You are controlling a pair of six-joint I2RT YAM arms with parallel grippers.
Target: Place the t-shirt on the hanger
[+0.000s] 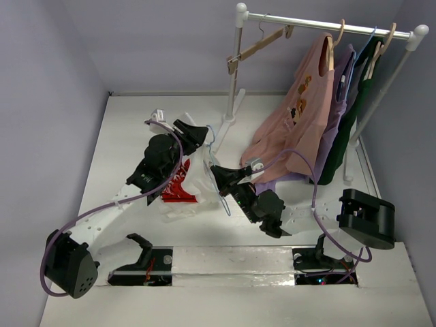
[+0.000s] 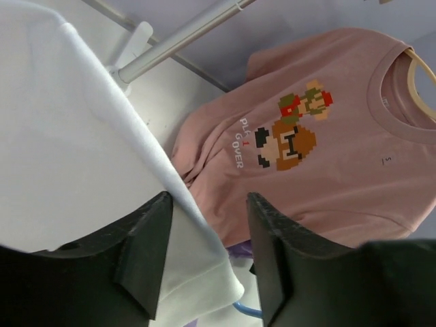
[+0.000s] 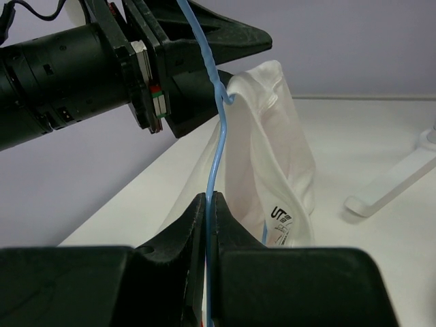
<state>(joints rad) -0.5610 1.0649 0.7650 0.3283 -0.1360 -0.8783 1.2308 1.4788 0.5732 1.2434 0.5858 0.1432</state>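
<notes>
The white t-shirt (image 1: 178, 188) with its red graphic hangs bunched between the two arms, its lower part resting on the table. My right gripper (image 1: 222, 174) is shut on the thin light-blue hanger (image 3: 215, 136), the wire pinched upright between its fingertips (image 3: 206, 201). The shirt's neck opening (image 3: 271, 129) is draped over the wire near the hanger's top. My left gripper (image 2: 208, 199) stands open at the shirt's upper edge. A fold of white fabric (image 2: 82, 150) lies against its left finger (image 2: 151, 245), clear of the right one. A short bit of blue hanger wire (image 2: 248, 310) shows below.
A white clothes rack (image 1: 327, 26) stands at the back right with a pink printed shirt (image 1: 300, 116), a lilac garment (image 1: 340, 102), a dark green one (image 1: 351, 116) and tan wooden hangers (image 1: 262, 42). Its foot (image 1: 227, 117) is just behind the left gripper.
</notes>
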